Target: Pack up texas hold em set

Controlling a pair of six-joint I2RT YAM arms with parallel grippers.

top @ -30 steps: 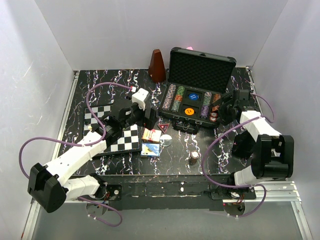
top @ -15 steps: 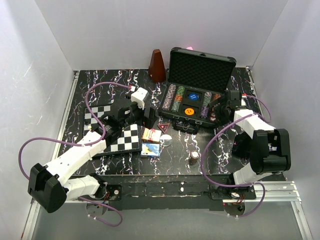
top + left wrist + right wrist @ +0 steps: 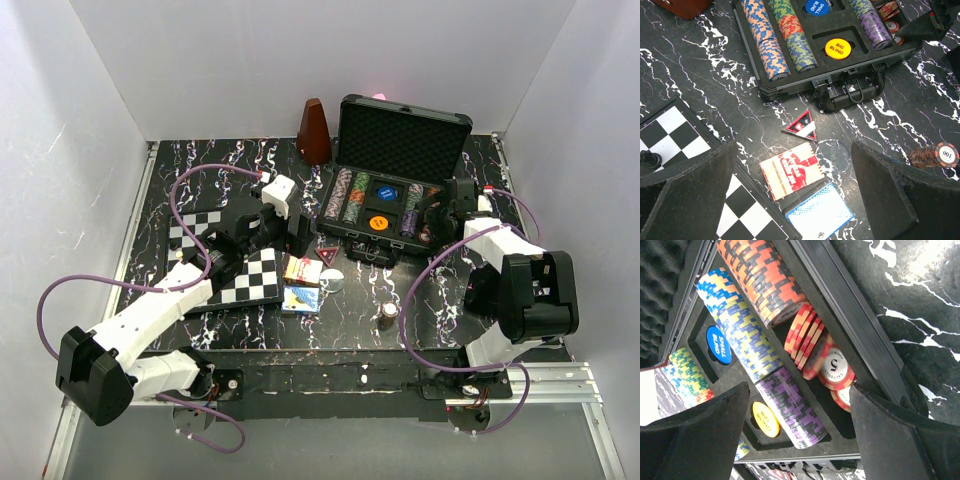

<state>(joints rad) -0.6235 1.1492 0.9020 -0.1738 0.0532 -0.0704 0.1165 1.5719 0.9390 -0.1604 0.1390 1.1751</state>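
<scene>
A short chip stack (image 3: 388,313) lies nearest on the bench (image 3: 200,170). Beyond it, a red card box (image 3: 790,170) and a blue card box (image 3: 820,215) lie below the left fingers (image 3: 690,195), which are spread apart and empty. Farther right, the open black case (image 3: 405,140) holds chip rows (image 3: 767,45). The right fingers (image 3: 890,440), also spread, hover over loose red chips (image 3: 832,367).

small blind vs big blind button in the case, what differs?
Colour: the small blind button is blue, the big blind button yellow-orange. Place: the big blind button sits in the recess nearer the case handle, the small blind button in the one behind it. Both are round, lettered and lie flat in foam inside the case.
</scene>
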